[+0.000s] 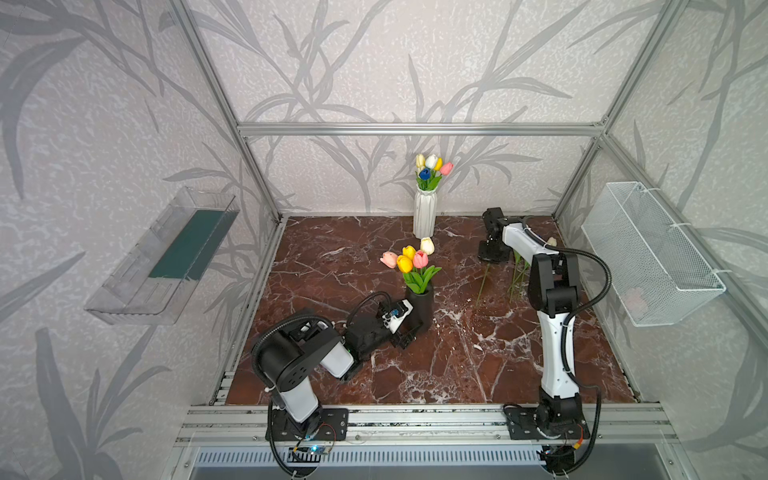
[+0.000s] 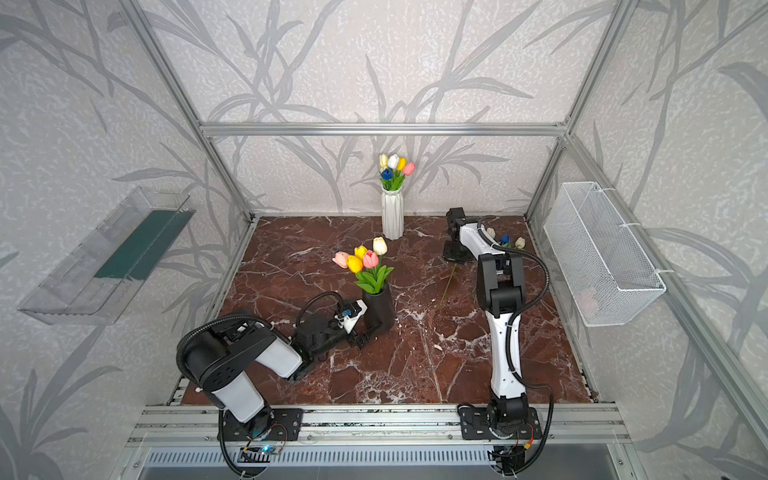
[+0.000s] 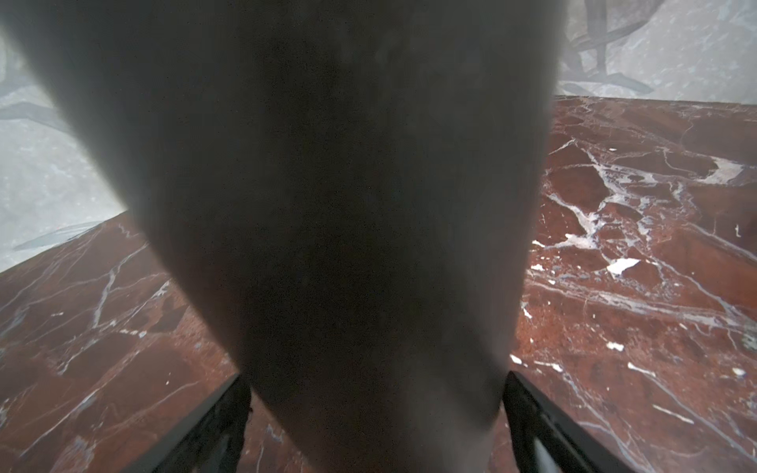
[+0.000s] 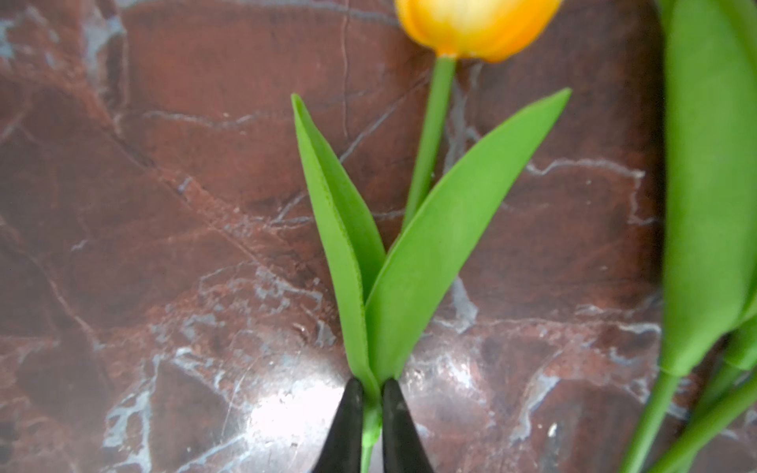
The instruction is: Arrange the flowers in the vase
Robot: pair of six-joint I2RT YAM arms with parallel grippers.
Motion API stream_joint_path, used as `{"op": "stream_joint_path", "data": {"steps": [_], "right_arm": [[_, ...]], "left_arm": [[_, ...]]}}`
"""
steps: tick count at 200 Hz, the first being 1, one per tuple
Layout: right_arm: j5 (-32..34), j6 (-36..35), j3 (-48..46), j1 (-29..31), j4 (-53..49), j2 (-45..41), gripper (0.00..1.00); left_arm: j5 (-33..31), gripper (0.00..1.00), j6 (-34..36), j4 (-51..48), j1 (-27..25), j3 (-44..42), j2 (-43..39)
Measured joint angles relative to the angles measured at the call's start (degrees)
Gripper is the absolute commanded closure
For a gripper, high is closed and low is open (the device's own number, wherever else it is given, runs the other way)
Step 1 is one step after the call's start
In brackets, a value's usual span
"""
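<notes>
A black vase (image 1: 420, 309) (image 2: 379, 309) stands mid-table with yellow, pink and cream flowers (image 1: 411, 257) in it. My left gripper (image 1: 409, 334) (image 3: 375, 381) lies low at its base, a finger pressed on each side of the dark body (image 3: 348, 204). My right gripper (image 4: 372, 385) (image 1: 492, 255) is at the back right, shut on the green stem of a yellow tulip (image 4: 475, 28) that lies on the marble, just below its two leaves. More loose flowers (image 2: 505, 239) lie beside it, partly hidden by the arm.
A white ribbed vase (image 1: 424, 212) with several tulips stands against the back wall. A white wire basket (image 1: 652, 253) hangs on the right wall. A clear shelf (image 1: 166, 257) is on the left wall. Another flower's leaves (image 4: 708, 204) lie close by the held stem.
</notes>
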Motion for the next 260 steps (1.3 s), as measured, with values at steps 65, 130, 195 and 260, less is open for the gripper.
{"op": "stream_joint_path", "data": {"steps": [65,130,195,260], "right_arm": [[-3.0,-0.5,-12.0,-0.2,10.0,-7.0,1.00],[-18.1,-1.4,-43.3,0.3,39.8,-46.3,1.00],[-31.1,1.7,-58.1,13.3,81.7,-66.3,1.00],[-30.4,1.6,-59.3,17.7,93.5,-60.5,1.00]], "left_arm": [[-0.3,0.04,0.4,1.1,0.0,2.9,2.5],[-1.3,0.02,-0.1,1.5,0.0,0.4,-5.5],[-3.3,0.03,-0.6,-9.7,0.0,-2.8,-25.9],[-5.3,0.03,1.5,-18.8,0.0,-1.7,-31.9]]}}
